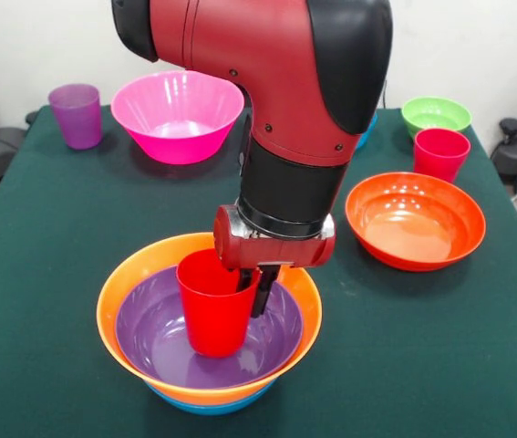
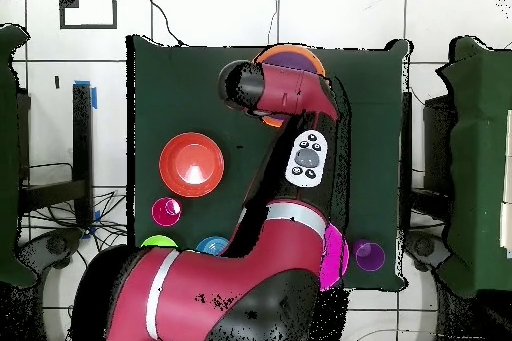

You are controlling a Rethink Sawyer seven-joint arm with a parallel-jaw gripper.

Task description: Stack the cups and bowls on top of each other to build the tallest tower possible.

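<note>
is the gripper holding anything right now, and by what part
The gripper holds the red cup by its rim, on the side toward the arm, standing in the purple bowl.

- A cup (image 1: pixel 213 306) stands in the tower (image 1: pixel 209 319), table centre near edge.
- Bowl (image 1: pixel 415 219) at three o'clock.
- Bowl (image 1: pixel 178 115) at eleven, cup (image 1: pixel 77 115) left of it.

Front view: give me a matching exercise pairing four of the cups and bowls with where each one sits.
Things:
1. red cup at the claw
2. purple cup
3. green bowl
4. red-orange bowl

Places:
A. alone at the far left corner
B. inside the purple bowl of the tower
C. by itself, right of the tower
D. far right, behind the other red cup

Pairs: 1-B, 2-A, 3-D, 4-C
</note>
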